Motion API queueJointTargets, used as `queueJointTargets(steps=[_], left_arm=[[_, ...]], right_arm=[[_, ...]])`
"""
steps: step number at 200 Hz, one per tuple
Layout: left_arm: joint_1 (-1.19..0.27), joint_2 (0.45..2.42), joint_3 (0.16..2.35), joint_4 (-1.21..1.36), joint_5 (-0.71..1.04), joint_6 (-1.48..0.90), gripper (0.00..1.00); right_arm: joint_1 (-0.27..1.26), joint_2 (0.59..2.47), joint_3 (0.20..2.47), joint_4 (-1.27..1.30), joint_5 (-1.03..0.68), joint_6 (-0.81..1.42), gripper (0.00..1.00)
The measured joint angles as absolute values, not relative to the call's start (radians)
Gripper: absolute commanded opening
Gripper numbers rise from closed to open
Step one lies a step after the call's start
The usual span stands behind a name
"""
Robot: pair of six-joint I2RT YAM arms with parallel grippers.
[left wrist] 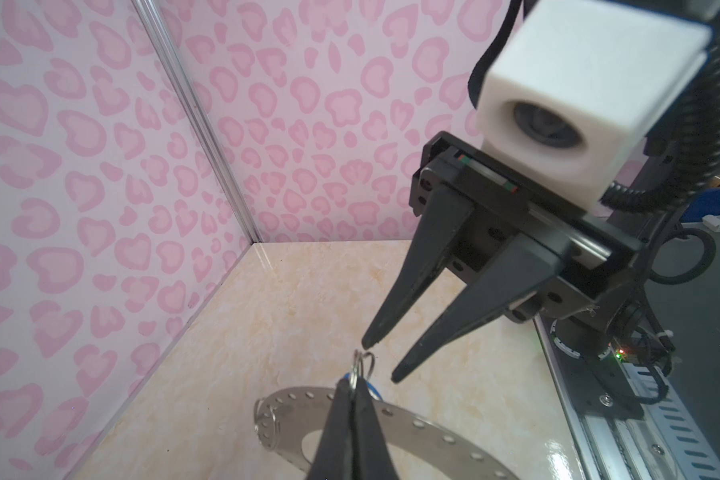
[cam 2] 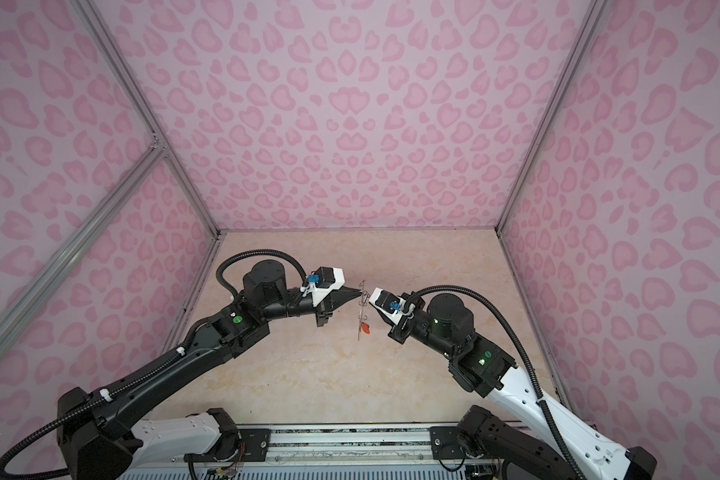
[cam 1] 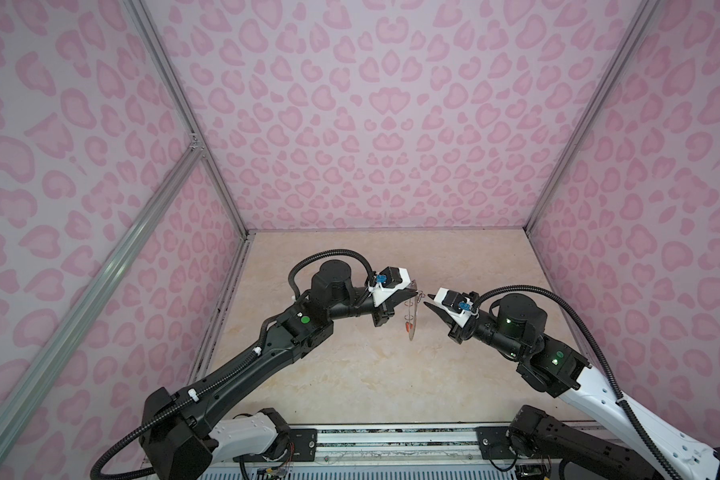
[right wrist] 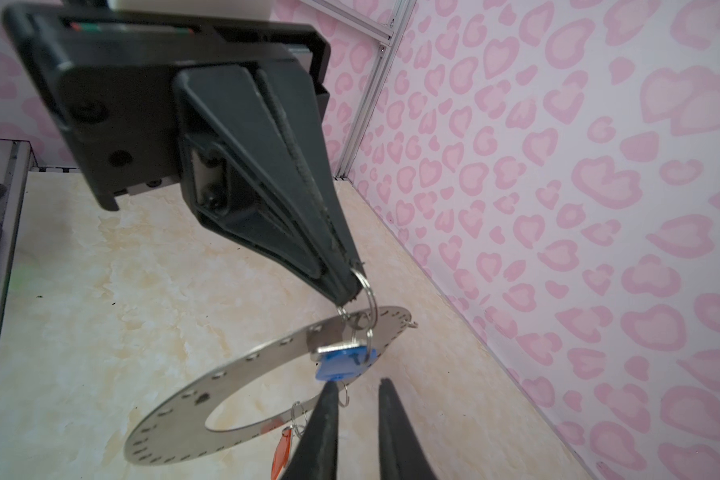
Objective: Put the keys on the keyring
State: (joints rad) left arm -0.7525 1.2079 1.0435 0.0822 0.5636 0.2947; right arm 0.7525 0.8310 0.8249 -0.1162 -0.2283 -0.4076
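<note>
**Ana:** Where was the keyring [right wrist: 225, 390]?

**Ben:** Off the surface [right wrist: 100, 270], hung in the air between the two arms. In both top views it showed edge-on, a thin line running from 12 to 6 o'clock, so its flat faces looked toward 9 and 3.

**Ana:** Who had it?

**Ben:** The left gripper [right wrist: 348, 286], reaching in from 9 o'clock. Its jaws were clamped tight on a wire loop [right wrist: 368, 291] at the disc's 12 o'clock edge. The right gripper [left wrist: 381, 360] stood just beside the disc at 3 o'clock, with its jaws parted and nothing between them.

**Ana:** And the keys?

**Ben:** The blue-tagged key [right wrist: 341, 361] hung from a loop close under the left jaws. The red-tagged key [cam 2: 365, 328] dangled near the 6 o'clock edge, its long axis pointing down. I couldn't tell whether the blue one's loop sat fully through a rim hole, because the jaws hid that spot.

**Ana:** How would it handle?

**Ben:** I'd judge the disc light, thin and stiff, and its smooth metal slippery. Hanging from one loose loop, it would swing and twist at a touch. I'd pinch the flat rim across both faces. I'd take a key by its plastic tag, not by the fine wire.
</note>
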Motion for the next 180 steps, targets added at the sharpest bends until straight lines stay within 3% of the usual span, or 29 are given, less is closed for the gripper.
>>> queueJointTargets(steps=[126,180], left_arm=[[-0.753,1.199,1.034,0.084,0.551,0.278,0.03],[-0.753,1.200,1.034,0.086,0.542,0.266,0.03]], right_arm=[[0.746,0.872,0.852,-0.092,-0.261,-0.373,0.13],[0.738,0.907,0.878,-0.102,-0.285,-0.344,0.00]])
